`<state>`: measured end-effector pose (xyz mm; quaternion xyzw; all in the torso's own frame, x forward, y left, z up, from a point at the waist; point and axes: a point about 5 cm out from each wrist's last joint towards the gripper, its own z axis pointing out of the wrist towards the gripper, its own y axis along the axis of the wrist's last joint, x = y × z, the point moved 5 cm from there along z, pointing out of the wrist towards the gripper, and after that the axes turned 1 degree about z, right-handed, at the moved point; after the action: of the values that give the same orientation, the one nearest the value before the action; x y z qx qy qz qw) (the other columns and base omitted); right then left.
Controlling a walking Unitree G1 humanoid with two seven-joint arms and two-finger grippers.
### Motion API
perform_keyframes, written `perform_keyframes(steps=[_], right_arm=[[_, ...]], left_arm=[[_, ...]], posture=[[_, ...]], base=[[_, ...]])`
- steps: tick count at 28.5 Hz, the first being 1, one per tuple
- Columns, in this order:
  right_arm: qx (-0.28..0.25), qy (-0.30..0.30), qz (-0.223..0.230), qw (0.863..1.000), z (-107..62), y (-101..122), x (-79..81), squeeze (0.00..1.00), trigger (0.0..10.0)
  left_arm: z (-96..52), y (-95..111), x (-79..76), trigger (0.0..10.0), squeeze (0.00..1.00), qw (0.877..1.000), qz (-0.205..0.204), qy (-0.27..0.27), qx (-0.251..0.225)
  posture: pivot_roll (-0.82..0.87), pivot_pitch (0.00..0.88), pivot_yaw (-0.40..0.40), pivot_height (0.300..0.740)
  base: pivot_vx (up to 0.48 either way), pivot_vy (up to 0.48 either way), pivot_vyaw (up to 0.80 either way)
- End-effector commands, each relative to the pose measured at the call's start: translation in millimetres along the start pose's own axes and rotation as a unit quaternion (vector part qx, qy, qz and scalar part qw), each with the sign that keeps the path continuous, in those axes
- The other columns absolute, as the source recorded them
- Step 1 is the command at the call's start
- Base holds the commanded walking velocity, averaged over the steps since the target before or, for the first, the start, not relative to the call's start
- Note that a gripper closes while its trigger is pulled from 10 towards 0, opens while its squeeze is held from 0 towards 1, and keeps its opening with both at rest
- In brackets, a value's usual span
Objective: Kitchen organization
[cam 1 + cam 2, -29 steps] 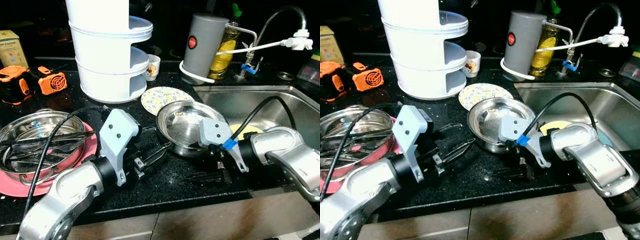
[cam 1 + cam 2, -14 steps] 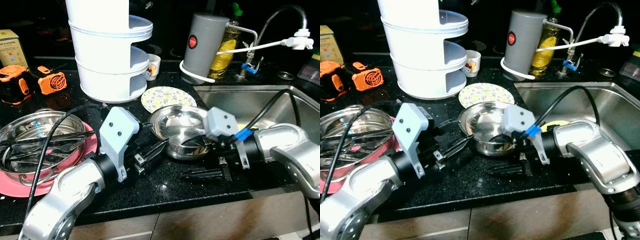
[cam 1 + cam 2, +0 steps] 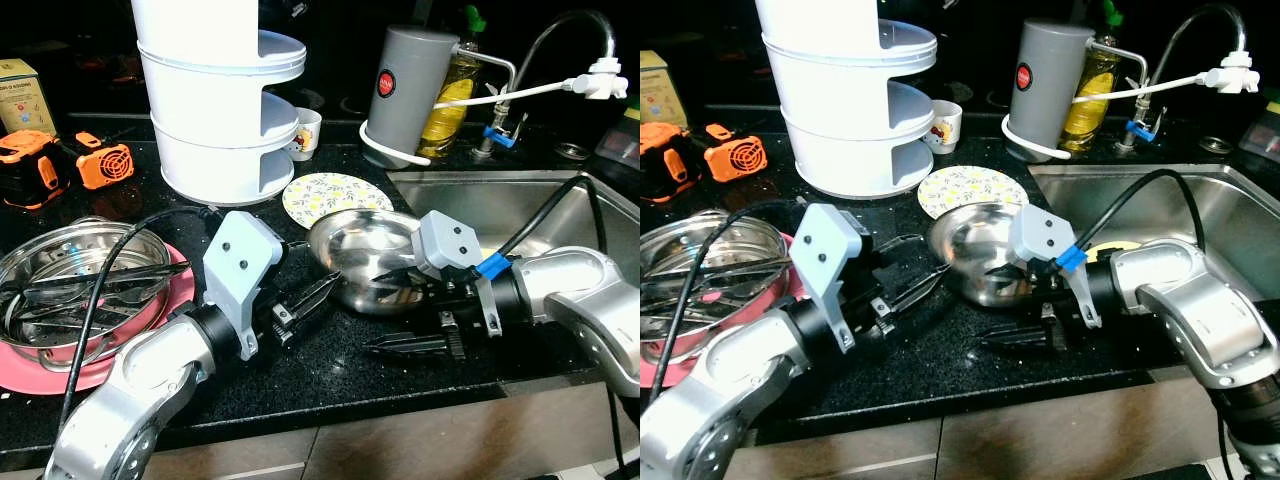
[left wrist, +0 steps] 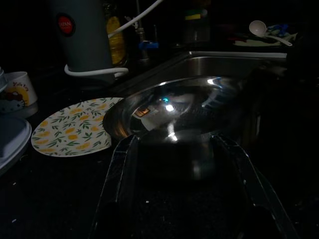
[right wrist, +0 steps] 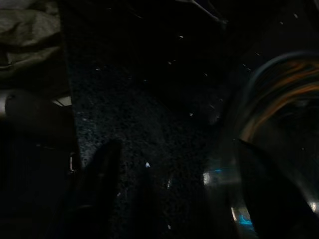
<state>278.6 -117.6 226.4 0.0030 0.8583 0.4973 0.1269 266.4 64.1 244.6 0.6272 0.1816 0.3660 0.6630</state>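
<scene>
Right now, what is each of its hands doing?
Left hand: open, fingers spread facing the steel bowl.
Right hand: one finger over the bowl's rim, one below; a firm grip cannot be told.
</scene>
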Motion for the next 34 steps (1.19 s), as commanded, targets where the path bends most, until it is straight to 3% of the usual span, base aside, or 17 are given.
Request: perform_keyframes(steps=[1,2,3,6,7,8,9,11,12,13,14,25,34], right_arm=[[0.008,-0.013,0.008,1.000,-2.8,-3.2,-3.9,0.76,10.0],[0.007,-0.010,0.011,1.000,-2.9,-3.3,-3.4,0.76,10.0],[0.002,-0.010,0.011,1.000,-3.0,-1.8,-3.6,1.00,10.0],[-0.001,-0.025,0.002,1.000,-3.4,-0.1,-8.0,1.00,10.0],[0.001,-0.022,0.001,1.000,-3.6,-0.4,-7.2,0.83,10.0],[0.001,-0.022,0.001,1.000,-3.6,-0.4,-7.2,0.83,10.0],[0.006,-0.018,0.001,1.000,-4.0,-1.2,-6.2,0.00,10.0],[0.020,-0.015,0.001,1.000,-4.9,-3.9,-5.5,0.00,10.0],[0.035,-0.019,0.000,0.999,-5.4,-7.6,-7.0,0.00,9.2],[0.044,-0.022,0.000,0.999,-5.8,-10.1,-8.1,0.00,9.2],[0.064,-0.034,-0.003,0.997,-6.6,-16.1,-12.6,0.00,0.0],[0.077,-0.034,-0.009,0.996,-7.4,-19.0,-12.8,0.00,0.0],[0.016,-0.038,-0.012,0.999,-6.6,-1.5,-14.9,0.00,0.0]], left_arm=[[2.0,-0.2,-2.0,10.0,0.00,1.000,0.000,-0.002,-0.002],[2.2,-0.1,-2.2,10.0,0.00,1.000,0.000,-0.002,-0.003],[2.4,0.2,-2.4,10.0,0.00,1.000,0.000,-0.002,-0.004],[2.2,0.3,-2.6,10.0,0.00,1.000,0.001,-0.002,-0.004],[2.1,0.2,-2.6,10.0,0.00,1.000,0.001,-0.002,-0.004],[2.1,0.2,-2.6,10.0,0.00,1.000,0.001,-0.002,-0.004],[2.1,0.4,-2.5,10.0,0.00,1.000,0.001,-0.002,-0.004],[2.0,0.7,-2.5,10.0,0.00,1.000,0.001,-0.002,-0.005],[2.0,0.7,-2.5,10.0,0.00,1.000,0.001,-0.002,-0.005],[2.1,0.7,-2.5,10.0,0.00,1.000,0.001,-0.002,-0.005],[2.4,0.9,-2.8,10.0,0.00,1.000,0.000,-0.003,-0.005],[2.8,0.2,-3.3,10.0,0.00,1.000,0.001,-0.005,-0.004],[2.4,-4.4,-10.0,10.0,0.00,1.000,-0.009,-0.022,0.001]], posture=[[0.03,0.000,-0.102,0.740],[0.03,0.000,-0.103,0.740],[0.04,0.000,-0.104,0.740],[0.04,0.000,-0.103,0.740],[0.04,0.000,-0.103,0.740],[0.04,0.000,-0.103,0.740],[0.04,0.000,-0.103,0.740],[0.04,0.000,-0.104,0.740],[0.04,0.000,-0.104,0.740],[0.04,0.000,-0.104,0.740],[0.03,0.000,-0.103,0.740],[0.04,0.000,-0.104,0.740],[0.03,0.000,-0.099,0.740]], base=[[0.000,0.000,0.00],[0.000,0.000,0.00],[0.000,0.000,0.00],[0.000,0.000,0.00],[0.000,0.000,0.00],[0.000,0.000,0.00],[0.000,0.000,0.00],[0.000,0.000,0.00],[0.000,0.000,0.00],[0.000,0.000,0.00],[0.000,0.000,0.00],[0.000,0.000,0.00],[0.000,0.000,0.00]])
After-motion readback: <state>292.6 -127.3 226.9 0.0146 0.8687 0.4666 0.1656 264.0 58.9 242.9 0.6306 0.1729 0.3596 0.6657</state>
